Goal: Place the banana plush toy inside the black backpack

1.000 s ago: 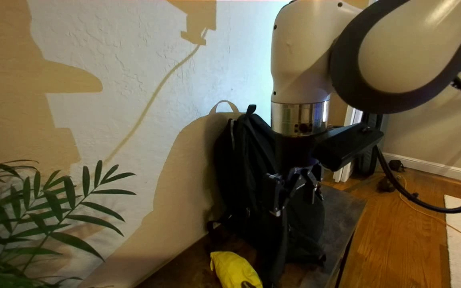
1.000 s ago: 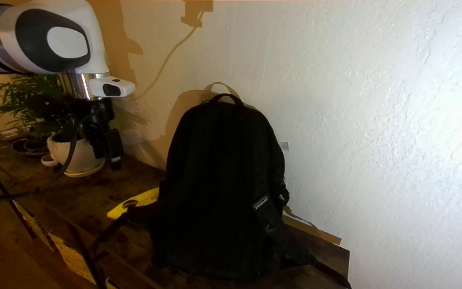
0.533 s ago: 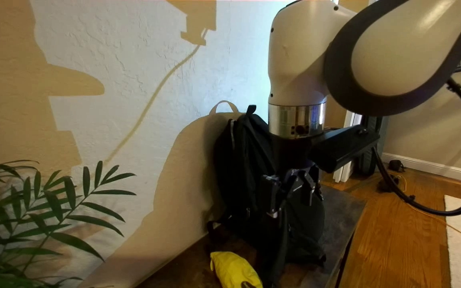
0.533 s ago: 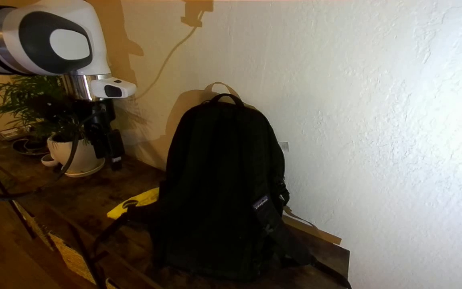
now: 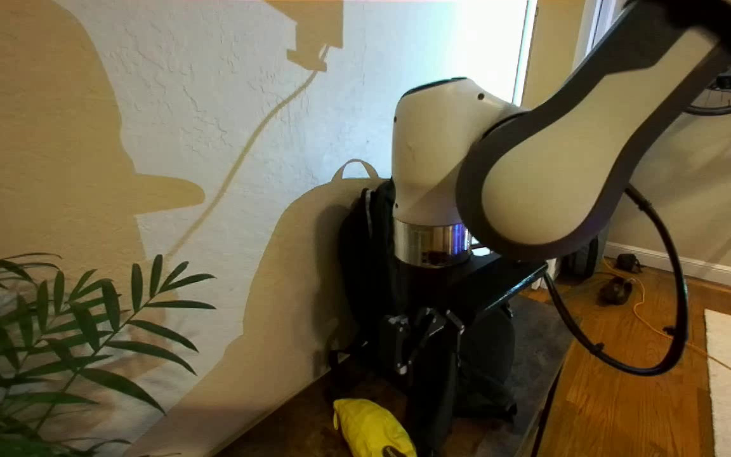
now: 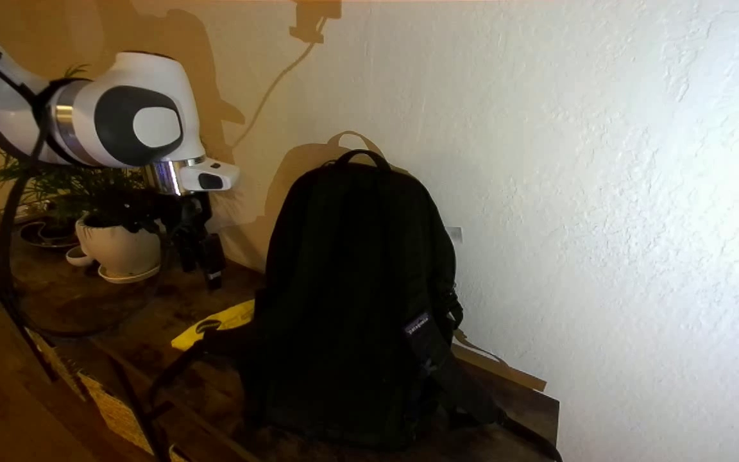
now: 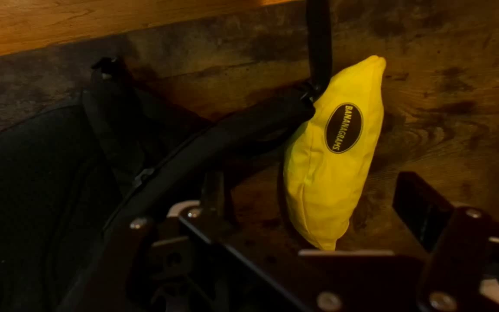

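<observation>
Banana plush toy (image 7: 334, 162) outside the black backpack (image 6: 356, 301)
My fingers (image 7: 419, 208) stand apart, empty; grasping and packing (everything, really) remain.

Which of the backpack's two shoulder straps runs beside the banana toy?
The picture-left strap in an exterior view: it passes beside the banana toy. The labelled strap slants away to picture right.

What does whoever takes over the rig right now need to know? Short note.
Hand: open, empty, above the tabletop.
Black backpack: standing on the tabletop; can't tell whether it's unzipped.
Banana plush toy: lying on the tabletop beside the backpack.
Done: toy neither grasped nor placed yet.
Left: grasp the toy, put it inside the backpack.
</observation>
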